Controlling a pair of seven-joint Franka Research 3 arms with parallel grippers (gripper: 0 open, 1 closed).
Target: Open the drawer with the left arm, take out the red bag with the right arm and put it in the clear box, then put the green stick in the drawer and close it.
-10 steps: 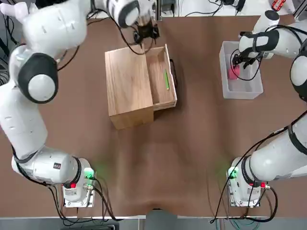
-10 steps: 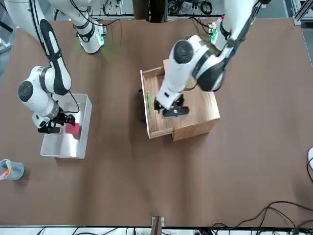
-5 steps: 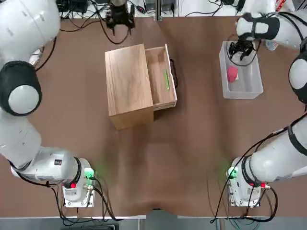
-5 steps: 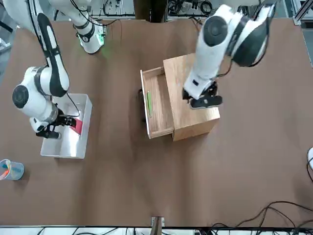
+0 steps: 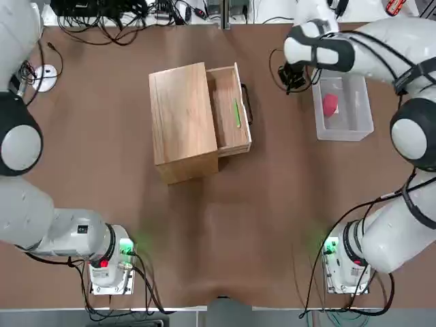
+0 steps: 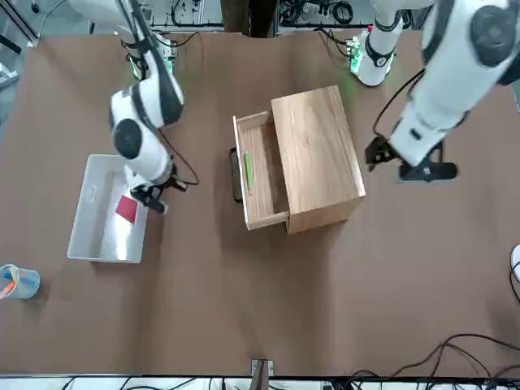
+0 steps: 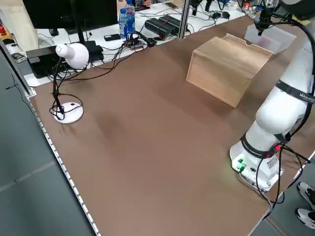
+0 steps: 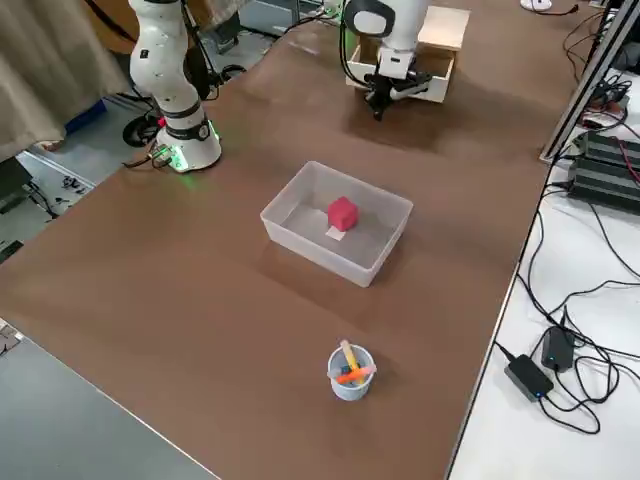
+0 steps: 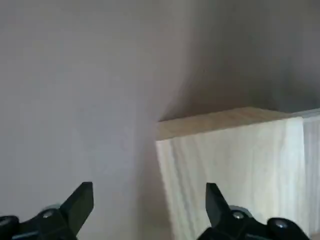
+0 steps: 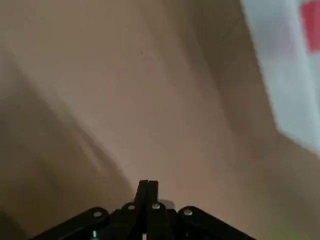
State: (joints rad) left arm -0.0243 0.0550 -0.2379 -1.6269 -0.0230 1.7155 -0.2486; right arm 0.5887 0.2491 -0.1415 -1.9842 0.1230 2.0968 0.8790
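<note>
Where wrist view blurs, red bag (image 10: pixel 311 26) cut off | clear box (image 10: pixel 287 75) cropped

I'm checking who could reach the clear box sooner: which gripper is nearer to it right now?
The right. The right gripper hovers beside the clear box, on its drawer side; the left gripper is farther off, beyond the wooden box.
</note>
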